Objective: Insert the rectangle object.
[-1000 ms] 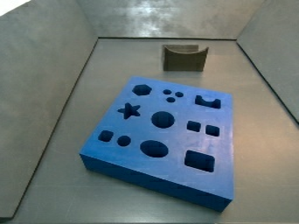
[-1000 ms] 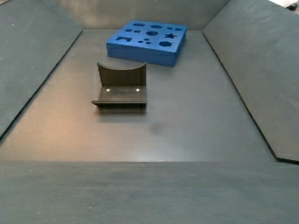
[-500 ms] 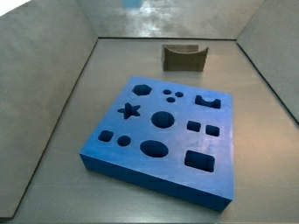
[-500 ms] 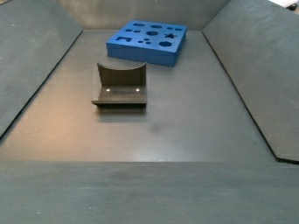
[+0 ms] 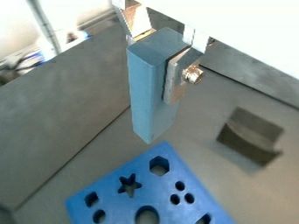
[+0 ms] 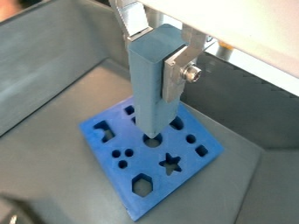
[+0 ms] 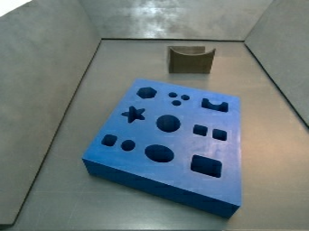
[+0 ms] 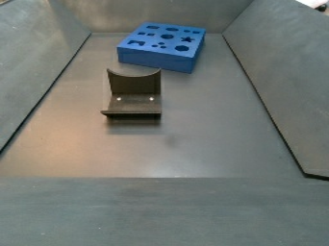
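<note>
My gripper [image 5: 158,59] shows only in the wrist views and is shut on the rectangle object [image 5: 149,92], a long blue-grey bar hanging straight down between the silver fingers [image 5: 180,74]. It shows the same way in a wrist view [image 6: 152,96], with the gripper [image 6: 158,57] high above the blue board [image 6: 122,171]. The board [image 7: 182,140] has several shaped holes: star, circles, hexagon, squares. It lies flat on the floor in both side views [image 8: 161,58] and shows under the bar's lower end in a wrist view [image 5: 105,197]. The gripper is out of frame in both side views.
The fixture [image 7: 191,60], a dark olive-brown bracket with a curved dip in its top edge, stands on the floor apart from the board, and shows in a side view [image 8: 133,96] and a wrist view [image 5: 251,136]. Sloping grey walls [image 8: 270,86] enclose the floor.
</note>
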### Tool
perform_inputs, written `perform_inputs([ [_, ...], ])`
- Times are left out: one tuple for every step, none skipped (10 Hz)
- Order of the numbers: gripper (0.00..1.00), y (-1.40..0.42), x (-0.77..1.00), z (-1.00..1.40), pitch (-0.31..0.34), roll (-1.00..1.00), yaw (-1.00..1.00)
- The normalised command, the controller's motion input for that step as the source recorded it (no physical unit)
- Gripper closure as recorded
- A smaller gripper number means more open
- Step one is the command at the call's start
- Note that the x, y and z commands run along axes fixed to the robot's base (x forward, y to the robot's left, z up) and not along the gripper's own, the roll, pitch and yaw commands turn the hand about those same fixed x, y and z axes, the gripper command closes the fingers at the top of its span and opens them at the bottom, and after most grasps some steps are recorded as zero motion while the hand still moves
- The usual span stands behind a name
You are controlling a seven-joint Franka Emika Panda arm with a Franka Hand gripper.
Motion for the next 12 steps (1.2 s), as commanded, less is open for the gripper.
perform_inputs([
  [1.0,-0.09,0.0,-0.2,-0.036,-0.03,-1.0],
  [1.0,-0.09,0.0,-0.19,-0.033,-0.03,-1.0],
  [1.0,-0.09,0.0,-0.16,-0.006,-0.04,-1.0],
  [1.0,-0.13,0.04,-0.11,0.0,-0.06,-0.95],
  [1.0,-0.15,0.16,-0.17,0.0,-0.05,-0.86],
  [1.0,-0.25,0.38,-0.35,0.0,0.0,-0.65],
  [1.0,-0.27,0.41,-0.37,0.0,0.0,-0.61],
  [1.0,-0.28,0.44,-0.36,0.0,0.0,-0.58],
  [1.0,-0.3,0.47,-0.33,0.0,0.0,-0.55],
  [1.0,-0.32,0.49,-0.31,0.0,0.0,-0.52],
  [1.0,-0.36,0.49,-0.26,0.0,-0.02,-0.5],
  [1.0,-0.4,0.44,-0.27,0.0,-0.01,-0.51],
])
